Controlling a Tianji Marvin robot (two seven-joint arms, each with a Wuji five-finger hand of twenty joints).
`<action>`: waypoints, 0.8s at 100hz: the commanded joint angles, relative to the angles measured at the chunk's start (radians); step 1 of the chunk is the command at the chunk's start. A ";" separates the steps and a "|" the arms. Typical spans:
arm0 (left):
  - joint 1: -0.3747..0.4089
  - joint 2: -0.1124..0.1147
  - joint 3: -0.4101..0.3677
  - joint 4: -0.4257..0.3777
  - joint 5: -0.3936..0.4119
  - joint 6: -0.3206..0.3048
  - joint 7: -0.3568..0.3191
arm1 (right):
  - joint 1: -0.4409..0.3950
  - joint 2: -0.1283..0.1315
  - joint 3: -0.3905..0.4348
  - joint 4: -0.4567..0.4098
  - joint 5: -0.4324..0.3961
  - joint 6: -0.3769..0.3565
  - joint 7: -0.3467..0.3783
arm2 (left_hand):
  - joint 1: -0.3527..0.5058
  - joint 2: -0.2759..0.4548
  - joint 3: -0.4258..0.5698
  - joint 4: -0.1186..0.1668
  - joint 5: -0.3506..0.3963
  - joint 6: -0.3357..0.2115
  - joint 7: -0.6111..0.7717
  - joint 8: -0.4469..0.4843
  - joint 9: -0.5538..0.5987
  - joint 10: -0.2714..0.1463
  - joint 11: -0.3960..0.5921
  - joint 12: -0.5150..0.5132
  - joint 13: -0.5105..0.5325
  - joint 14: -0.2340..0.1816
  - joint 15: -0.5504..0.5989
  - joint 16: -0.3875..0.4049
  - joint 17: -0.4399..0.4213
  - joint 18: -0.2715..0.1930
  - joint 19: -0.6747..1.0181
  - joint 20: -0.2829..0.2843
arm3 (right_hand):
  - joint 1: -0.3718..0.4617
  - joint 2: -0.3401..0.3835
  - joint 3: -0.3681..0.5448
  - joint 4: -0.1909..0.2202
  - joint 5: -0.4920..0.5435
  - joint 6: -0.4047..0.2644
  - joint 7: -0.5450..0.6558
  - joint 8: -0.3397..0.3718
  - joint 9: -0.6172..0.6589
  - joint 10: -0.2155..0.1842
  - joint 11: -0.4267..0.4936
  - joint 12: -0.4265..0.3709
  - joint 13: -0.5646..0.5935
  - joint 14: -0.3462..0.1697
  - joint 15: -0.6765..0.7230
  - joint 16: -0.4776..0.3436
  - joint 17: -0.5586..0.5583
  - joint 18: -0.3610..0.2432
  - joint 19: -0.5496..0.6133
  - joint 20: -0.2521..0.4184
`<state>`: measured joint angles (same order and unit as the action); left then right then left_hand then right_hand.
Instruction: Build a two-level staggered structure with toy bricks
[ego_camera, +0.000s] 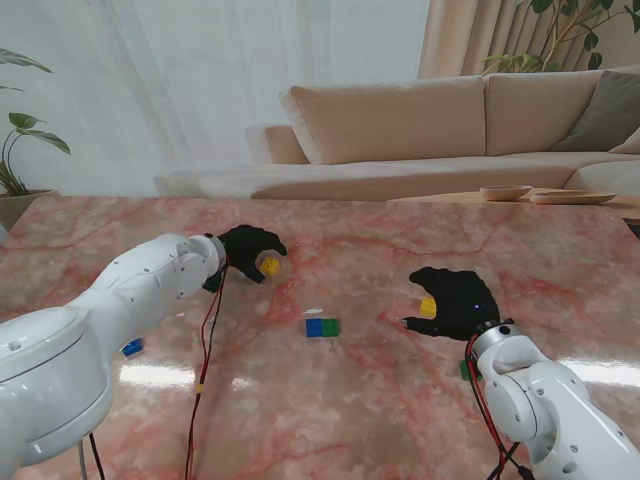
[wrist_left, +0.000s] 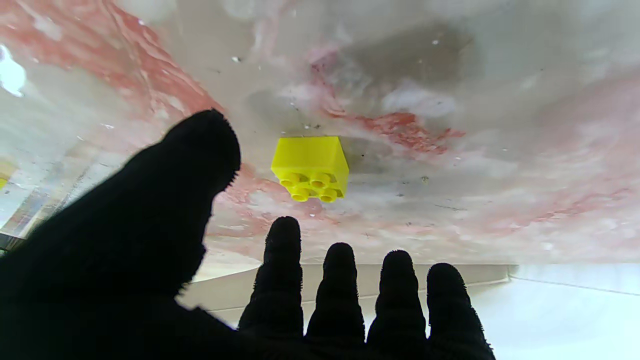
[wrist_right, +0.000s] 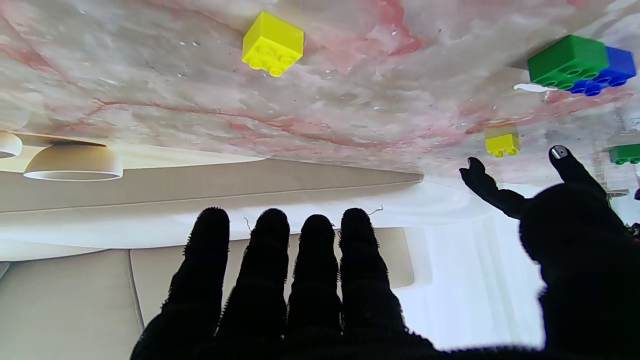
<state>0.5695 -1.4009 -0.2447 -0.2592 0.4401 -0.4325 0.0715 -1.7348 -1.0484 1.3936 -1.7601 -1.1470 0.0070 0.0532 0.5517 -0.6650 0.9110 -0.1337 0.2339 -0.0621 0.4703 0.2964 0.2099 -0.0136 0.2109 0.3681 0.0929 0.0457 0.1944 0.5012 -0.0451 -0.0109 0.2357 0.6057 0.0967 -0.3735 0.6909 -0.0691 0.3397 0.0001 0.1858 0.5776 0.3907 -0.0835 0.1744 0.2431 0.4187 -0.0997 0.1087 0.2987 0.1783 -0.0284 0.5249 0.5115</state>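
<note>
Two bowls (ego_camera: 506, 192) beyond table, contents hidden

Beige sofa (ego_camera: 420, 125) behind pink marble table (ego_camera: 360, 410); sheer white curtains (ego_camera: 200, 80) glowing.

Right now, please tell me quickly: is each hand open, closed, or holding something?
Left hand: open, over the small yellow toy brick, holding nothing.
Right hand: open, over another yellow toy brick, holding nothing.
</note>
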 joint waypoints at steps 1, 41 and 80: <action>0.006 -0.007 0.002 -0.002 0.006 0.011 0.007 | -0.014 0.000 0.006 -0.002 0.000 0.004 0.017 | -0.041 -0.041 0.011 -0.027 -0.031 -0.003 0.053 0.038 -0.014 -0.011 0.036 0.018 -0.014 0.011 0.033 0.012 -0.010 0.011 0.033 0.008 | -0.005 -0.007 0.016 0.037 0.002 -0.009 -0.017 -0.008 0.005 0.015 -0.020 -0.012 -0.047 0.012 -0.010 -0.016 -0.017 0.009 0.002 -0.018; 0.015 0.003 0.044 -0.001 0.036 0.056 0.049 | -0.024 0.000 0.010 -0.023 0.004 0.008 0.033 | 0.023 -0.010 0.062 -0.009 -0.043 0.105 0.027 0.016 0.006 -0.022 0.160 0.059 0.064 0.025 0.130 0.049 0.007 0.026 0.161 -0.008 | 0.003 -0.010 0.016 0.036 0.008 -0.013 -0.014 -0.010 0.012 0.013 -0.017 -0.010 -0.047 0.013 -0.007 -0.013 -0.015 0.015 0.013 -0.010; 0.029 -0.001 0.045 -0.001 0.047 0.091 0.095 | -0.030 0.000 0.014 -0.029 0.004 0.005 0.035 | 0.018 -0.009 0.067 -0.010 0.023 0.020 0.354 0.228 0.185 -0.044 0.308 0.176 0.243 0.047 0.270 0.181 -0.004 0.061 0.508 -0.026 | 0.010 -0.010 0.013 0.033 0.009 -0.019 -0.013 -0.013 0.012 0.012 -0.018 -0.010 -0.048 0.012 -0.008 -0.013 -0.015 0.016 0.014 -0.008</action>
<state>0.5930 -1.3993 -0.1993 -0.2609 0.4822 -0.3459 0.1542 -1.7548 -1.0481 1.4064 -1.7878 -1.1462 0.0091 0.0758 0.5668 -0.6730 0.9542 -0.1337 0.2398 -0.0122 0.7816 0.4936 0.3678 -0.0357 0.4920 0.5201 0.2979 0.0617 0.4302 0.6584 -0.0336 0.0240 0.6935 0.5929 0.1023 -0.3735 0.6909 -0.0691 0.3407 -0.0063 0.1858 0.5771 0.4006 -0.0832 0.1744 0.2431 0.4091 -0.0985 0.1082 0.2987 0.1767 -0.0276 0.5264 0.5115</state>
